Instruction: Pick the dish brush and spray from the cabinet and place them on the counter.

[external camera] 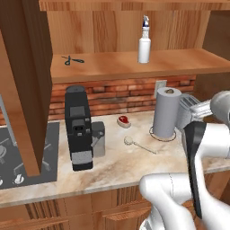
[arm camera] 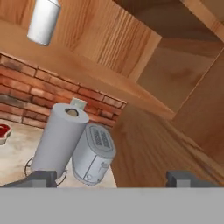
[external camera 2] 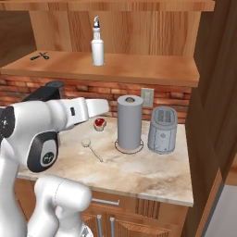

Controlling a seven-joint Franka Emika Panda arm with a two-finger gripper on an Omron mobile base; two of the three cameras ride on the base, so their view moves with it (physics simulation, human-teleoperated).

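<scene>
The spray (external camera: 143, 43) (external camera 2: 97, 44) stands upright on the wooden shelf of the open cabinet (external camera: 112, 66) (external camera 2: 139, 69); its base also shows at the top left of the hand view (arm camera: 43, 19). The dish brush (external camera: 136, 143) (external camera 2: 90, 148) lies flat on the counter (external camera: 121, 164) (external camera 2: 148, 171), in front of the paper towel roll, with nothing touching it. My gripper (arm camera: 113, 179) is open and holds nothing. It hangs over the counter below shelf level and faces the roll and the toaster, well apart from both the spray and the brush.
Black scissors (external camera: 72, 59) (external camera 2: 40, 56) lie at the shelf's left. A grey paper towel roll (external camera: 166, 112) (external camera 2: 129, 121) (arm camera: 59, 138), a toaster (external camera 2: 162, 129) (arm camera: 94, 153), a small red item (external camera: 123, 120) (external camera 2: 99, 123) and a black coffee machine (external camera: 80, 128) stand on the counter. Open cabinet doors (external camera: 22, 81) (external camera 2: 217, 92) flank the shelf.
</scene>
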